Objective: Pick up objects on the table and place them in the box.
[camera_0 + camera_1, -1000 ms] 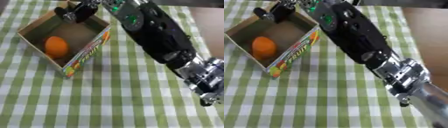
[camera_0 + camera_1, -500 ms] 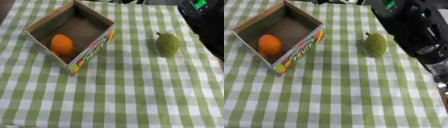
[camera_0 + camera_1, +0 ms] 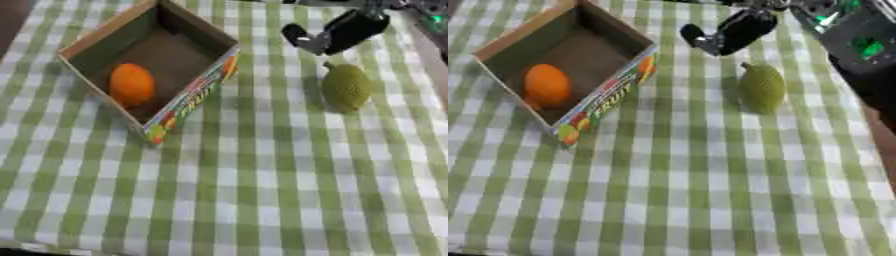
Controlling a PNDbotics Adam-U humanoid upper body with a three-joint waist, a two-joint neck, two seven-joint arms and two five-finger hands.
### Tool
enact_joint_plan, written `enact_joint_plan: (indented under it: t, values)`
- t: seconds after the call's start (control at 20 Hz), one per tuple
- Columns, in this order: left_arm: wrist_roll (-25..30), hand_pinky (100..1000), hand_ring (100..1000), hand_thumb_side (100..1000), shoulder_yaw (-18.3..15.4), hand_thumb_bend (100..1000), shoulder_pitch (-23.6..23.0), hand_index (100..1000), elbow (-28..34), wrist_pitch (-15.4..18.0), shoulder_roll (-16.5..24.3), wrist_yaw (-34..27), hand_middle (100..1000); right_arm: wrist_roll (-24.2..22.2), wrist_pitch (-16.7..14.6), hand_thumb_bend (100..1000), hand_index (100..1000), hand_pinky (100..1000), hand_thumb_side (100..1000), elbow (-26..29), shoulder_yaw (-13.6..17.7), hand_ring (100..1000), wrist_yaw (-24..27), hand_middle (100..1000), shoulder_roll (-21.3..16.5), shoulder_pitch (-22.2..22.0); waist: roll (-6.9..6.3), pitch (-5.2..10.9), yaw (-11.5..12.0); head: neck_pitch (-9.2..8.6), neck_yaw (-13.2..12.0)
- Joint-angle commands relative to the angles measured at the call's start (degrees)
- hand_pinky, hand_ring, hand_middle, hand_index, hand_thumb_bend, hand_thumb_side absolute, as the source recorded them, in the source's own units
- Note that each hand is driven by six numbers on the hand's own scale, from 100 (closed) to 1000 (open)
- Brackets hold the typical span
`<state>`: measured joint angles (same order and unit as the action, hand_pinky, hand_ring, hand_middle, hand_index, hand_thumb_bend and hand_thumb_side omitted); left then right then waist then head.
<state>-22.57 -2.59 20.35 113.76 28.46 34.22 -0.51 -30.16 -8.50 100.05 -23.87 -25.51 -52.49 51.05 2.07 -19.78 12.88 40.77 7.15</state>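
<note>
Your right hand (image 3: 730, 33) hovers with fingers partly bent and empty, the green pear (image 3: 761, 88) just below it, the box (image 3: 188, 96) holding an orange (image 3: 131, 84) to its left.

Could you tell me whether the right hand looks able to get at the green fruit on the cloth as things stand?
Probably yes. The right hand hangs just beyond the green fruit, which lies alone on the checked cloth. The box with the orange sits well to the left, and nothing lies between hand and fruit.
</note>
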Motion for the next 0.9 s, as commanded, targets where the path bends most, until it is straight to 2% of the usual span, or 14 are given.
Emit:
enact_joint_plan:
  t: [0.05, 0.2, 0.35, 0.75, 0.9]
  values:
    - [-0.5, 725, 694, 417, -0.7, 224, 0.4, 831, 0.8, 0.0, 1.5, 0.3, 680, -0.5, 0.9, 100, 964, 979, 300, 3.9, 2.6, 100, 1.0, 861, -6.4, -2.3, -0.44, 0.94, 0.0, -0.38, 0.0]
    - [-0.5, 725, 694, 419, -0.6, 220, 0.5, 831, 0.8, 0.0, 1.3, 0.2, 680, 0.4, 2.9, 100, 966, 984, 403, 6.6, 4.2, 100, 1.8, 866, -9.9, -6.3, -0.82, 0.8, 0.0, -0.43, 0.3]
    - [-0.4, 724, 694, 420, -0.5, 219, 0.5, 832, 0.8, 0.0, 1.1, 0.1, 680, 1.2, 5.2, 100, 970, 991, 422, 8.3, 5.2, 100, 1.5, 871, -11.3, -10.4, -1.16, 0.77, -0.1, -0.33, 0.5]
    - [-0.1, 723, 693, 424, -0.2, 212, 0.5, 832, 0.8, -0.1, 0.9, -0.2, 680, 3.9, 9.5, 100, 983, 995, 424, 10.3, 8.7, 100, -1.7, 878, -12.2, -21.9, -1.63, 0.73, -0.4, -0.07, 0.6]
    - [0.1, 722, 693, 422, 0.0, 207, 0.6, 832, 0.8, -0.2, 0.8, -0.3, 683, 5.8, 10.7, 152, 985, 993, 371, 10.4, 10.5, 100, -4.2, 891, -12.1, -26.1, -1.79, 0.83, -0.3, -0.01, 0.8]
